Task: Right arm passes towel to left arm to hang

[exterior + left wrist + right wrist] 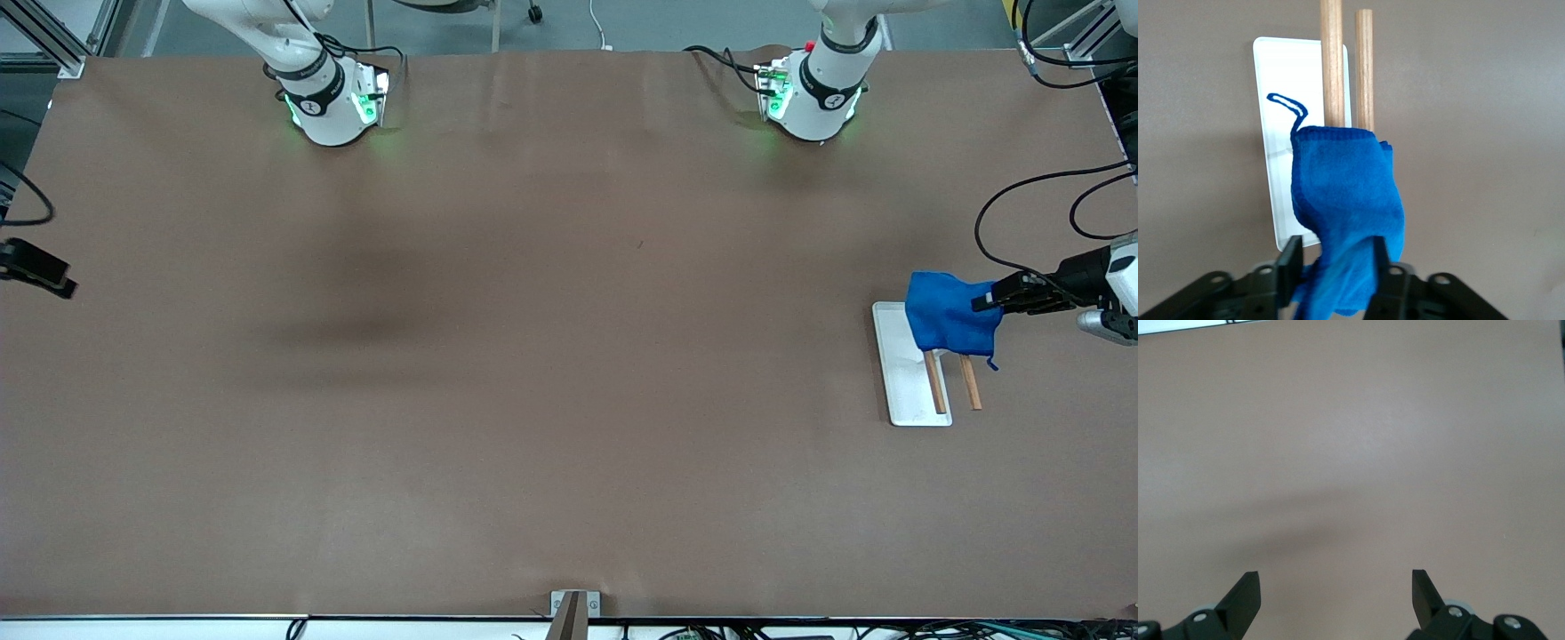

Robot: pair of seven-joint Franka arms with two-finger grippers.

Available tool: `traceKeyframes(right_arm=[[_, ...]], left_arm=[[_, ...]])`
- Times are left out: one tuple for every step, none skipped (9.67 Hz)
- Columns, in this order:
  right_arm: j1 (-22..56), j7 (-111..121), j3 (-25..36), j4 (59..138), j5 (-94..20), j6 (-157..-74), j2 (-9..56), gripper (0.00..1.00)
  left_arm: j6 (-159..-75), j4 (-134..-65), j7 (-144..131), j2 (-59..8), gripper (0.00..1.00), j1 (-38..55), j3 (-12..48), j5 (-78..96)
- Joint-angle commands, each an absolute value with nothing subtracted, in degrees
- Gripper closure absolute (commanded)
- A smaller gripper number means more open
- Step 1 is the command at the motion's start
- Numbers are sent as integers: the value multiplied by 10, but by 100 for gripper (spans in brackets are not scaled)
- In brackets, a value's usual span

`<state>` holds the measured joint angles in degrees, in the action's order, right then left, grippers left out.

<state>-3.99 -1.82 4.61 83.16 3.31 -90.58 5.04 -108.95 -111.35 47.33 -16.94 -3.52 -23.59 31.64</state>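
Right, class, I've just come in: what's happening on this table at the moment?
The left gripper is at the left arm's end of the table with the blue towel between its jaws, which look partly open. The towel is draped over the two wooden bars that stand over the white tray, its small loop hanging free. The right gripper is moving over bare table at the right arm's end, jaws open and empty.
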Motion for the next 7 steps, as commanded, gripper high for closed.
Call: traceKeyframes(right_arm=[[-43, -49, 52, 857, 33, -872, 6, 0], [-63, -47, 53, 873, 6, -873, -6, 0], [-63, -47, 52, 874, 5, -870, -8, 0], [-65, -45, 52, 872, 7, -870, -6, 0], [-63, -44, 53, 871, 8, -870, -6, 0], [-62, -45, 52, 866, 9, -871, -5, 0], [-62, -46, 52, 864, 8, -871, -4, 0]], left_arm=[[-1065, -1091, 464, -180, 0, -57, -236, 328], [-1043, -1063, 461, -180, 0, -59, -237, 326], [-1022, -1036, 456, -180, 0, -59, -247, 325], [-1004, -1007, 449, -180, 0, -59, -253, 323], [-977, -972, 427, -182, 0, -57, -253, 317], [-971, -963, 391, -174, 0, -52, -250, 304], [-974, -963, 381, -144, 0, -42, -224, 252]])
